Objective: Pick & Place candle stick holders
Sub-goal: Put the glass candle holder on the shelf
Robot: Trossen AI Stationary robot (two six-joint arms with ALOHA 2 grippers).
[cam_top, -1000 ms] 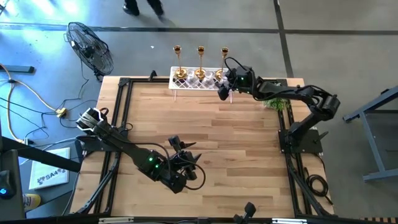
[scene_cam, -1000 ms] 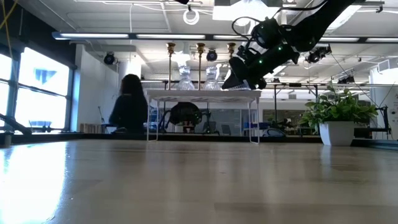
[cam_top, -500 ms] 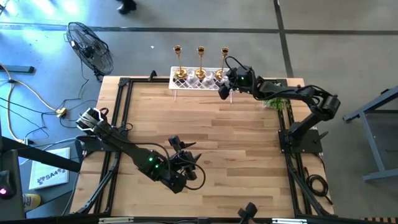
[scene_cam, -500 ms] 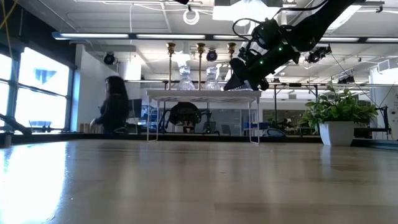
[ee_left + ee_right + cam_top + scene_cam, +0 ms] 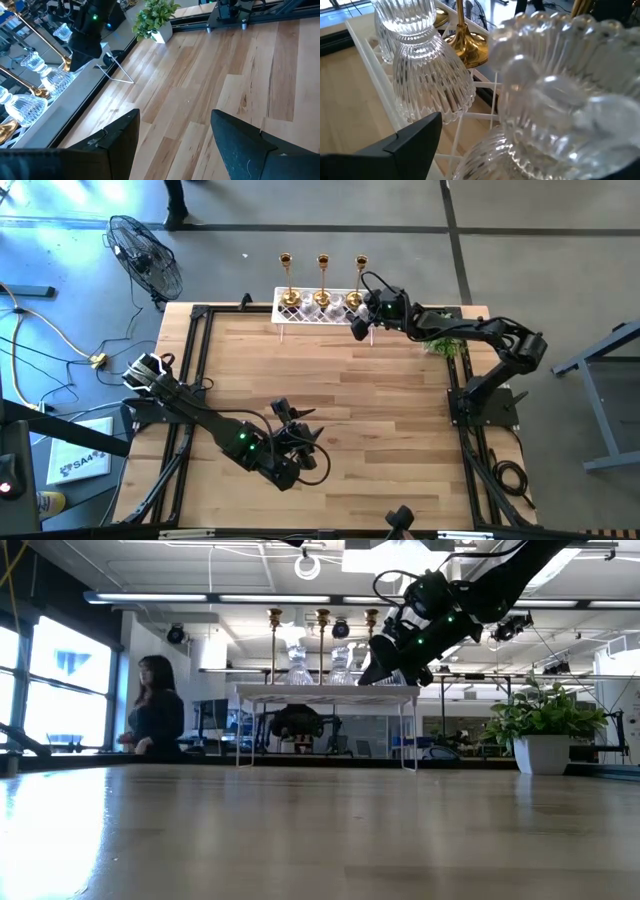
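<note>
Three glass holders on rack; my right tool open around nearest glass holder, backing away next.

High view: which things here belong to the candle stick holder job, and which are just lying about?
Job:
- gold holders, three on the rack
- glass holders beside them
- right gripper at the rack's right end
- white lattice rack

Lying about:
- green plant
- floor fan
- left gripper, waiting well above the table
</note>
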